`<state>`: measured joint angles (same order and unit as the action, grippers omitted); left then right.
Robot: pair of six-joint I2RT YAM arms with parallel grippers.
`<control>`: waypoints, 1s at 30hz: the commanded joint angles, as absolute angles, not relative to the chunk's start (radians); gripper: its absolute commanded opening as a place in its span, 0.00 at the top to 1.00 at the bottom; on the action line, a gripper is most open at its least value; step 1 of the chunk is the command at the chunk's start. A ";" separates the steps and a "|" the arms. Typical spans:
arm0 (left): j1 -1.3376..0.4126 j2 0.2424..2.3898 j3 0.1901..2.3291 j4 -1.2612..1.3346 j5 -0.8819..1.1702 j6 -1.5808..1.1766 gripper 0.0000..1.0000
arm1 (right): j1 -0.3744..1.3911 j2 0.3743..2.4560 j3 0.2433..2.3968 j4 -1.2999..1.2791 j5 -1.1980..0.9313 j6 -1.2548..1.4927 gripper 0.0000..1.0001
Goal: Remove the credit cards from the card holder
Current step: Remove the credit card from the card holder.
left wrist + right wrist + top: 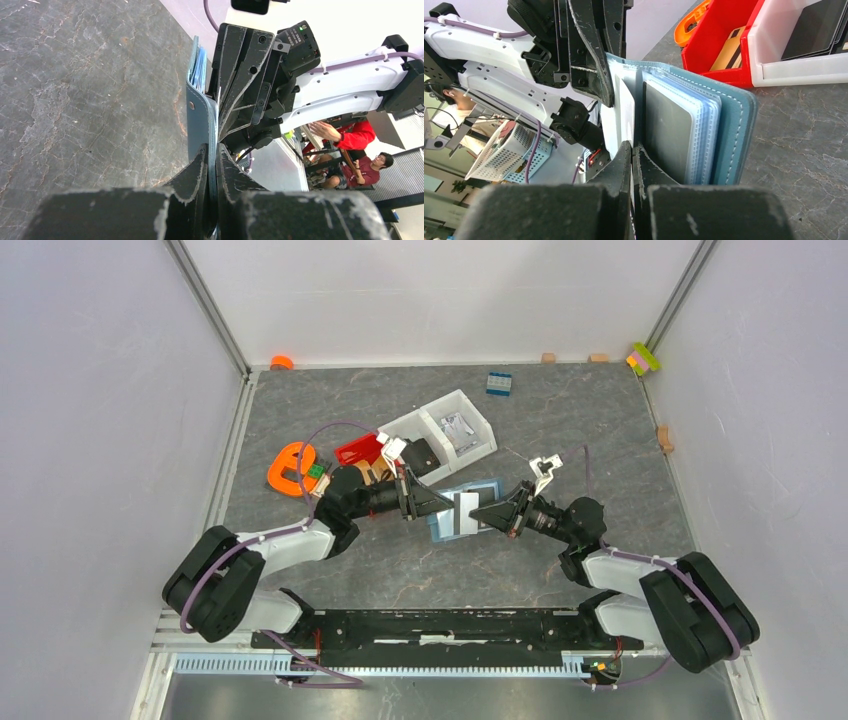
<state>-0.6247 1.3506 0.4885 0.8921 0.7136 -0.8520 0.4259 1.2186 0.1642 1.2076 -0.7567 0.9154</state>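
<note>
Card holder (200, 117) in left pincer (216, 152)

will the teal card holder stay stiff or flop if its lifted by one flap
Probably floppy: the card holder is a soft stitched cover that bends open between the left gripper and right gripper. Its clear plastic sleeves fan apart, so they'd likely flap and feel slippery. It looks thin, so likely light.

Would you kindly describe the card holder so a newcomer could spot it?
On the grey table, find where the left gripper and right gripper meet mid-table. The card holder is the open teal wallet gripped by the left gripper, flatter and paler than the blue brick behind.
</note>
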 commanded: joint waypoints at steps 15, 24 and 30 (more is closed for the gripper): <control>-0.617 1.335 0.558 0.691 0.616 -0.769 0.97 | 0.344 1.137 0.193 0.857 -0.566 0.751 1.00; -0.611 1.349 0.578 0.625 0.596 -0.752 0.98 | 0.337 1.135 0.203 0.815 -0.559 0.736 1.00; -0.611 1.348 0.604 0.518 0.540 -0.715 0.98 | 0.337 1.099 0.225 0.711 -0.511 0.678 1.00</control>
